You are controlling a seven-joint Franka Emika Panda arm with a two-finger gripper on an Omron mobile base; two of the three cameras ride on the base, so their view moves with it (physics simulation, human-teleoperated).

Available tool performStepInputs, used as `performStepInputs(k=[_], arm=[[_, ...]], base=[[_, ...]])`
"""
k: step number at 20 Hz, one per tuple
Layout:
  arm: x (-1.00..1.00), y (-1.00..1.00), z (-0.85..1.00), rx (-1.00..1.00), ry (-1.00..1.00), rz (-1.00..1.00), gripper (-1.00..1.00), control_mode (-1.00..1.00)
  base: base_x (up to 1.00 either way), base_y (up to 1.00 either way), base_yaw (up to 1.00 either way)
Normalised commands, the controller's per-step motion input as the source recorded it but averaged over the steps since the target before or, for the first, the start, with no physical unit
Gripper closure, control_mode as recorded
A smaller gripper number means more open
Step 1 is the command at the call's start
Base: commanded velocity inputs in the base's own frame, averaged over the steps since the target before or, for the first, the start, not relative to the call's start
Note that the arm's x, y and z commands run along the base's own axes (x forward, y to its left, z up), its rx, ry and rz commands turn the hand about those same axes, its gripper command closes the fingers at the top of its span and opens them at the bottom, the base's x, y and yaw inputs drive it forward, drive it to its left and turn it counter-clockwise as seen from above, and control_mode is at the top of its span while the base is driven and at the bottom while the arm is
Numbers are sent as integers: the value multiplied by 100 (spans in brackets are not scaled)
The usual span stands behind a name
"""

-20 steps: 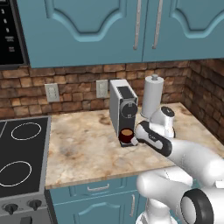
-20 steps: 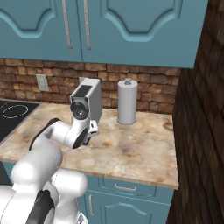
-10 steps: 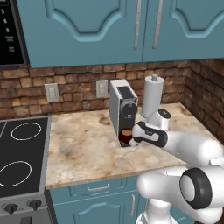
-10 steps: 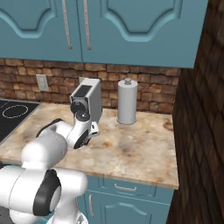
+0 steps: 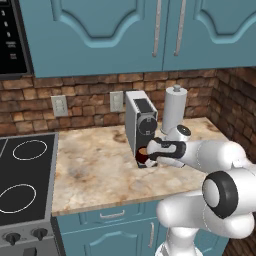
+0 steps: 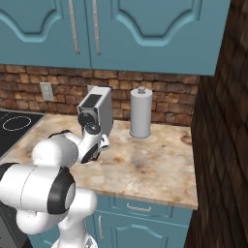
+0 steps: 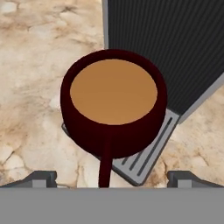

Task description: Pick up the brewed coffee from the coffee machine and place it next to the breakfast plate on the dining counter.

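hand [image 7: 112, 177]: fingers apart (wide) | mug [image 7: 113, 103]: on coffee machine [image 5: 140, 126] tray | writing: unreadable

No brand, label or word can be read anywhere. The black panel [image 5: 11, 40] at the upper left edge of the left base view carries a few small white marks that look like digits, but they are too small and blurred to make out. The coffee machine [image 5: 140, 125] shows a plain black front with no lettering that can be read.
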Motion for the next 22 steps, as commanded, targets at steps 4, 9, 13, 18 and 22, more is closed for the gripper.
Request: performStepInputs(k=[4, 9, 13, 18, 22], arm=[[17, 0, 0, 0, -2, 0, -100, -100], [17, 0, 0, 0, -2, 0, -100, -100], [15, 0, -8, 0, 0, 1, 100, -100], [9, 0, -19, 0, 0, 3, 100, -100], [0, 0, -19, 0, 2, 3, 100, -100]], base=[[0, 0, 0], [0, 0, 0], [0, 0, 0], [0, 0, 0], [0, 0, 0]])
